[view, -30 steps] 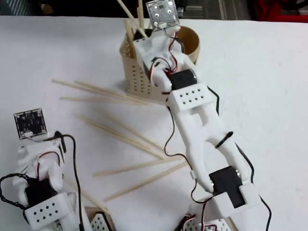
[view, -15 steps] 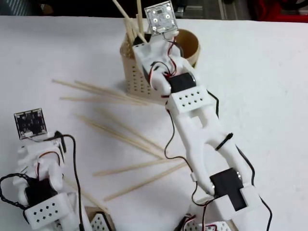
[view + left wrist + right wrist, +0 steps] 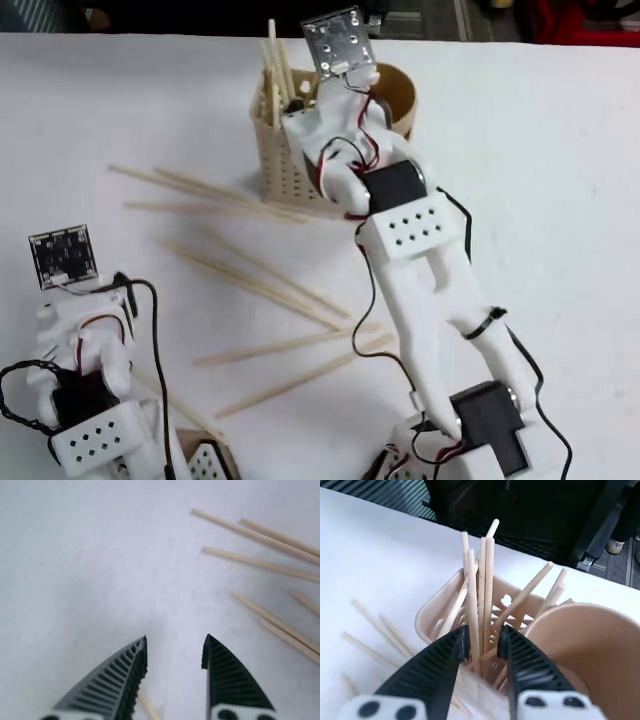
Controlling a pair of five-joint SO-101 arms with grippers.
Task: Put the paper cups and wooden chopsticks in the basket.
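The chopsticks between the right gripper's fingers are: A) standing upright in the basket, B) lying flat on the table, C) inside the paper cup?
A: the wooden chopsticks between the fingers of the right gripper stand upright, lower ends down in the basket, beside the paper cup.

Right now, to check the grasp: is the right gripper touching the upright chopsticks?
Not touching. The right wrist view shows the right gripper open around the upright chopsticks standing in the basket.
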